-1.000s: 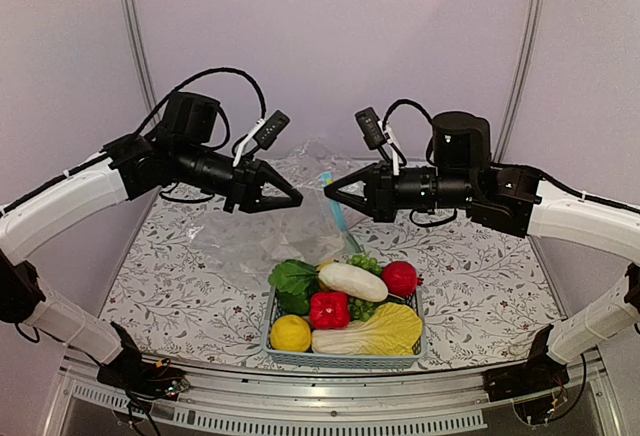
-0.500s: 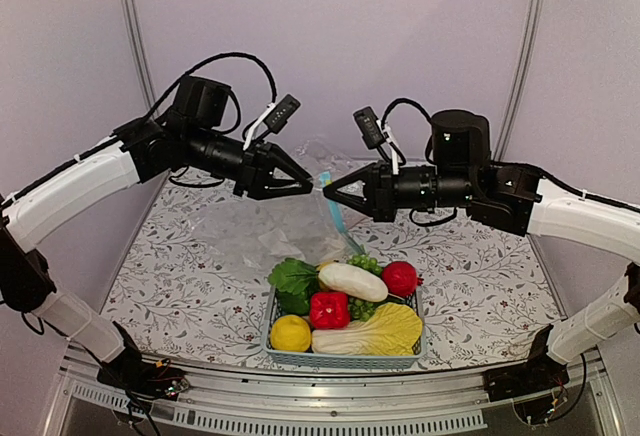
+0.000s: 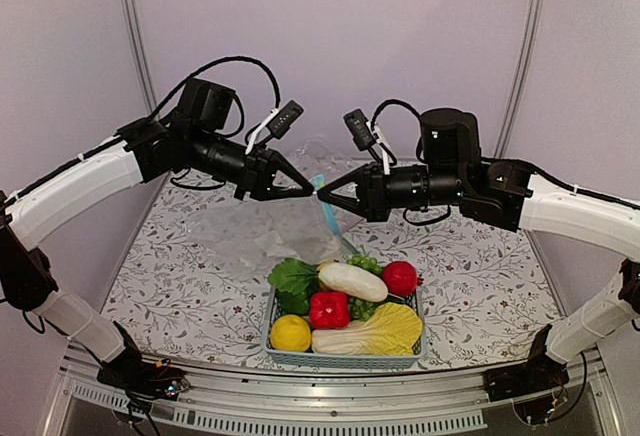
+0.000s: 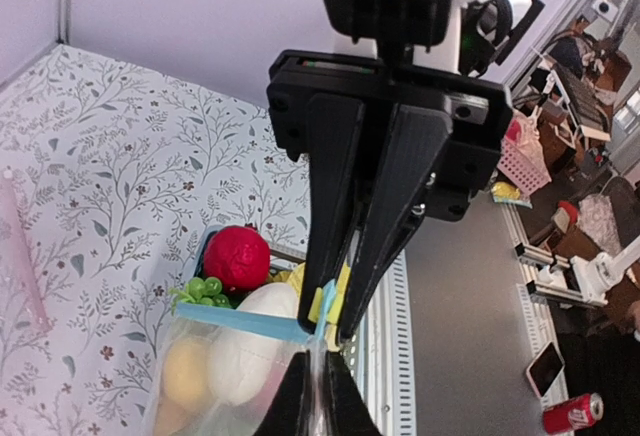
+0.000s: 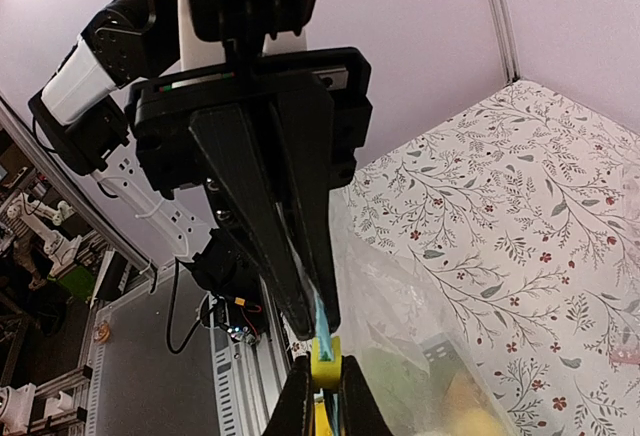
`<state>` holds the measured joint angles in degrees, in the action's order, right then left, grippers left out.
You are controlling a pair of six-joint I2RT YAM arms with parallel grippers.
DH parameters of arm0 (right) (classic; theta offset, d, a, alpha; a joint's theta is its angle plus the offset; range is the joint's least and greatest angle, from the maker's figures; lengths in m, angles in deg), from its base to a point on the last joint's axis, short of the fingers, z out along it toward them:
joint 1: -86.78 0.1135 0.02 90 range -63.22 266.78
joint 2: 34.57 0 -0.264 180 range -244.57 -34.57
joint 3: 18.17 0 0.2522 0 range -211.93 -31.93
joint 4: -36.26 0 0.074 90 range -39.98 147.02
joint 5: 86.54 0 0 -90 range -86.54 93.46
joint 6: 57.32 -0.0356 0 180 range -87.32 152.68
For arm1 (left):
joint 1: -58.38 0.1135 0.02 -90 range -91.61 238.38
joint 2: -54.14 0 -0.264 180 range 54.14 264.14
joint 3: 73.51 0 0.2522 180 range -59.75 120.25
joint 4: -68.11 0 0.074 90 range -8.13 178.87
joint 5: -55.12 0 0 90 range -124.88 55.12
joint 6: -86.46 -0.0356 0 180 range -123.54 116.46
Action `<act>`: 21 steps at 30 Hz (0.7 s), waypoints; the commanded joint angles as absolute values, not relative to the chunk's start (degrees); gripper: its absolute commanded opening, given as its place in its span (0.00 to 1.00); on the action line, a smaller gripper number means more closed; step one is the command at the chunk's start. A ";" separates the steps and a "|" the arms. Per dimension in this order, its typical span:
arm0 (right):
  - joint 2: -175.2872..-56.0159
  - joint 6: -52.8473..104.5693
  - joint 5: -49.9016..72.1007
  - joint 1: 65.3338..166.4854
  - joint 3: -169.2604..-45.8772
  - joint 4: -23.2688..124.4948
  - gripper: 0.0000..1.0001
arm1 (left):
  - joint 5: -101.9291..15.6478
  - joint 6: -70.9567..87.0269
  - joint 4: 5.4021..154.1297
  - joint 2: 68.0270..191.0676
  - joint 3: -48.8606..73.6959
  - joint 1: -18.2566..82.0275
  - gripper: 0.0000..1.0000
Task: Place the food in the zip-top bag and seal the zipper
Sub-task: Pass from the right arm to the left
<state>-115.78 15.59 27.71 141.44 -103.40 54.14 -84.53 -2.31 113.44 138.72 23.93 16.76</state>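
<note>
The clear zip-top bag [image 3: 262,228] hangs from my grippers above the table, its teal zipper [image 3: 328,212] raised at one end. My left gripper [image 3: 309,192] and right gripper [image 3: 324,196] meet tip to tip there. In the left wrist view my left gripper [image 4: 322,374] is shut on the bag's clear corner just below the zipper [image 4: 240,322]. In the right wrist view my right gripper [image 5: 325,381] is shut on a yellow slider [image 5: 324,364] on the strip. The food, a lemon [image 3: 290,333], red pepper [image 3: 329,309], radish [image 3: 352,281], red fruit [image 3: 399,278] and cabbage [image 3: 372,334], lies in the basket.
The light-blue slatted basket [image 3: 340,359] stands at the near middle of the floral tablecloth [image 3: 480,286], below both grippers. Purple walls with metal posts close the back and sides. A metal rail runs along the table's near edge.
My left gripper has moved right and my right gripper left, so their tips now meet at the end of the bag's zipper. The basket and food have not moved.
</note>
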 commanded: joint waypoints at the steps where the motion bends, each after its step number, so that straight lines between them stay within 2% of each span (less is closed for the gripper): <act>1: -116.62 16.00 28.16 141.27 -104.97 55.47 0.00 | -85.18 -3.08 114.44 139.41 25.16 16.37 0.00; 5: -116.32 15.82 28.23 141.24 -104.80 55.31 0.11 | -85.48 -3.44 114.45 139.01 24.67 16.37 0.00; 10: -115.77 15.63 27.97 141.27 -104.80 55.29 0.33 | -85.93 -3.46 114.45 138.56 24.11 16.29 0.00; 21: -115.46 15.88 25.74 141.27 -105.86 54.37 0.38 | -85.95 -3.29 114.78 138.36 23.92 16.20 0.00</act>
<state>-116.00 15.55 26.90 141.44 -103.68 54.79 -85.47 -2.88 113.90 138.72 23.97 16.76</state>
